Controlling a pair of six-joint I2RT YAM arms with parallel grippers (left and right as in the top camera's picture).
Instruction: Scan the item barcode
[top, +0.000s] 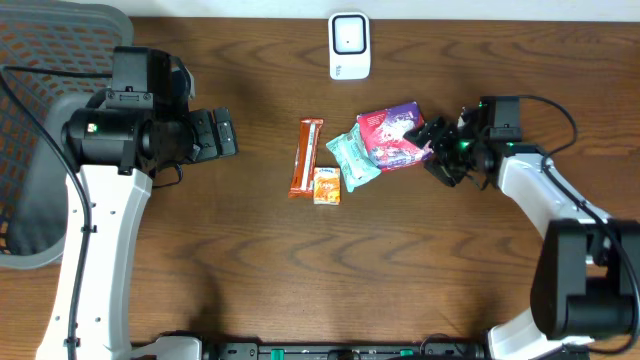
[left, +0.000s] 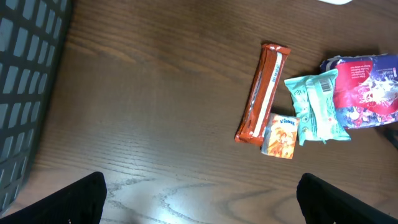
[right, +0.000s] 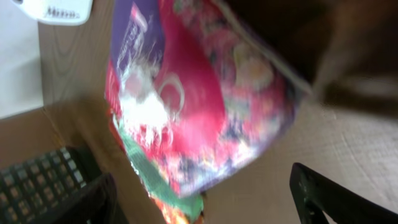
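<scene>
A pink and purple pouch (top: 392, 137) lies right of centre on the wooden table, partly over a teal packet (top: 352, 158). My right gripper (top: 430, 150) is at the pouch's right edge. In the right wrist view the pouch (right: 199, 93) fills the frame, blurred, its lower corner reaching between the wide-apart fingers (right: 329, 199) of that gripper (right: 205, 199). The white scanner (top: 349, 45) stands at the back centre, and its corner shows as scanner (right: 59, 9). My left gripper (top: 226, 135) is open over bare table to the left, and the left wrist view shows this gripper (left: 202, 202) holding nothing.
An orange-brown bar (top: 306, 157) and a small orange packet (top: 327, 186) lie left of the teal packet. The left wrist view shows the bar (left: 262, 93), orange packet (left: 280, 135), teal packet (left: 316, 106) and pouch (left: 367, 90). A grey plastic basket stands at the far left.
</scene>
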